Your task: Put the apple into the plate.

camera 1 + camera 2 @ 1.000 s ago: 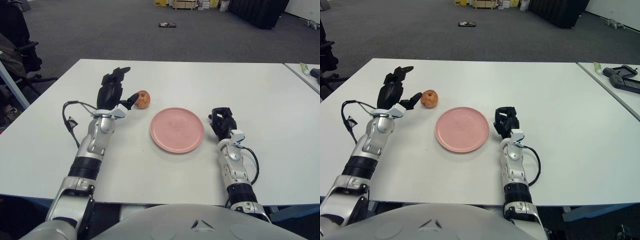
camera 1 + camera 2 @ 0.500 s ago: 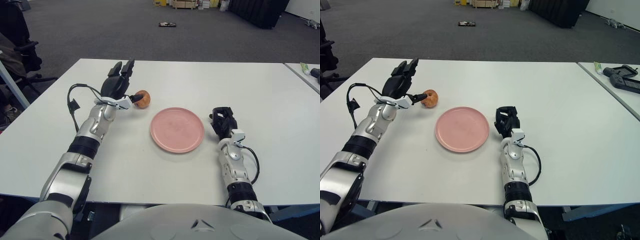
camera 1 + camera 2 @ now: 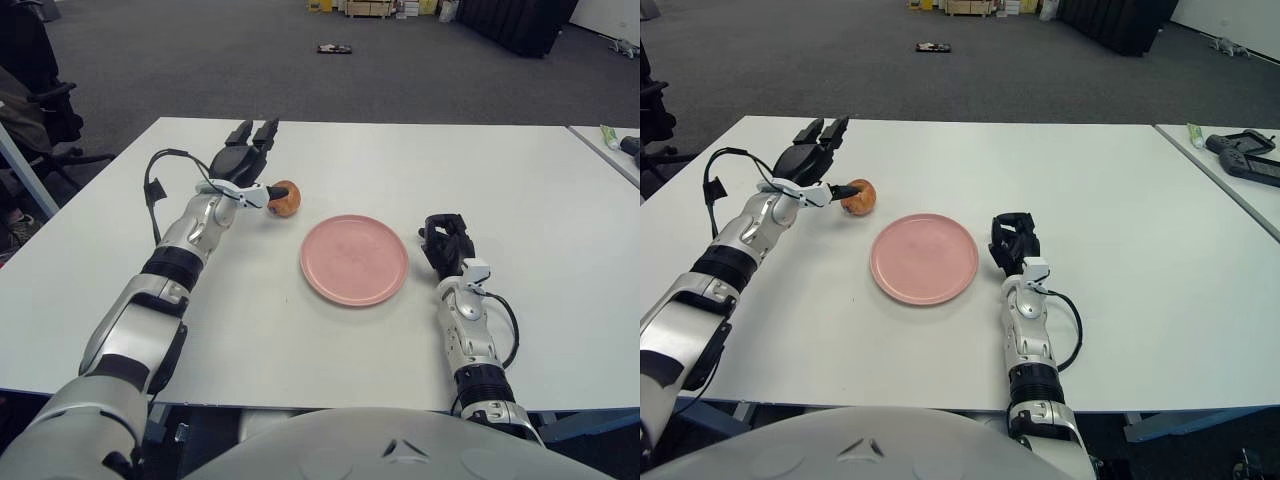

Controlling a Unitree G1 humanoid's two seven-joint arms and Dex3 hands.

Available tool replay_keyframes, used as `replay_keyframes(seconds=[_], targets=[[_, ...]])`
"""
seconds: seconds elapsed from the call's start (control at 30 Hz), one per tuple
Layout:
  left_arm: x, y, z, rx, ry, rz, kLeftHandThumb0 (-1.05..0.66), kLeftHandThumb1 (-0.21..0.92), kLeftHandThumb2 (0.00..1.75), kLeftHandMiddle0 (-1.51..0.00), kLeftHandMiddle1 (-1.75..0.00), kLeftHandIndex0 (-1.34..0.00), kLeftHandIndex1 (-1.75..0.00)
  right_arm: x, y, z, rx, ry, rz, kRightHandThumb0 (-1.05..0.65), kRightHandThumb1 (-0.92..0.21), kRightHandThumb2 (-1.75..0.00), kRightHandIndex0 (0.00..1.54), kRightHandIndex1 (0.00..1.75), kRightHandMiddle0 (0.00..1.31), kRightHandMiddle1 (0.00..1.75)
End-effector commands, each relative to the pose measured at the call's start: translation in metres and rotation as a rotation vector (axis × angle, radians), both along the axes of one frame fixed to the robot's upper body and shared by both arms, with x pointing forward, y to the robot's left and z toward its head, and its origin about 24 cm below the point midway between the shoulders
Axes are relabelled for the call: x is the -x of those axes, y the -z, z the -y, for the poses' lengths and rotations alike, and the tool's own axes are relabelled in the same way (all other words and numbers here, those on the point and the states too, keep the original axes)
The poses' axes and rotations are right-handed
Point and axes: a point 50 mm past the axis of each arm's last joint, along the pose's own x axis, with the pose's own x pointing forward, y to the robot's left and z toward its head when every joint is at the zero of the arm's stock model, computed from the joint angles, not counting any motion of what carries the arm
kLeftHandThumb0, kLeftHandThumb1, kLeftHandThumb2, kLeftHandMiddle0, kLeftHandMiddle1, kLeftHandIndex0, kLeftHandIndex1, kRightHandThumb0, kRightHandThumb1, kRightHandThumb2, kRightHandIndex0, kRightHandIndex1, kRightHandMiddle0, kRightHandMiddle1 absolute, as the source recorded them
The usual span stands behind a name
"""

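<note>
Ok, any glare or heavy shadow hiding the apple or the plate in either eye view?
Left eye view: apple evenly lit, only a soft shadow beneath it, the left hand beside it. Right eye view: pink plate shows a faint sheen, no blown-out glare; the right hand casts little shadow on the table.

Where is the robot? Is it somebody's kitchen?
Probably not a kitchen. It looks more like an office or a lab: a big white table stands on wide grey carpet, an office chair sits at the left, and boxes are stacked by the far wall.
</note>
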Motion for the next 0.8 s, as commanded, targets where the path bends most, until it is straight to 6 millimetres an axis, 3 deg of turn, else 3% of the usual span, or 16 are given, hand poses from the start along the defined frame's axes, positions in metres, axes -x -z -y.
replay_keyframes(seconds=[0.0,0.77], targets=[[-0.009,-0.001,0.003,-0.057,-0.014,-0.036,-1.05,0.61,0.59,0.00,0.00,0.00,0.00,0.002,0.001,0.002,-0.004,0.010,-0.012,-0.34,-0.92,-0.53,0.40,1.35,0.19,1.75],[-0.018,0.018,0.006,-0.152,-0.061,-0.199,-1.01,0.64,0.62,0.00,0.00,0.00,0.00,0.002,-0.004,0.002,0.012,0.011,-0.005,-0.34,-0.92,-0.53,0.40,1.35,0.19,1.75]])
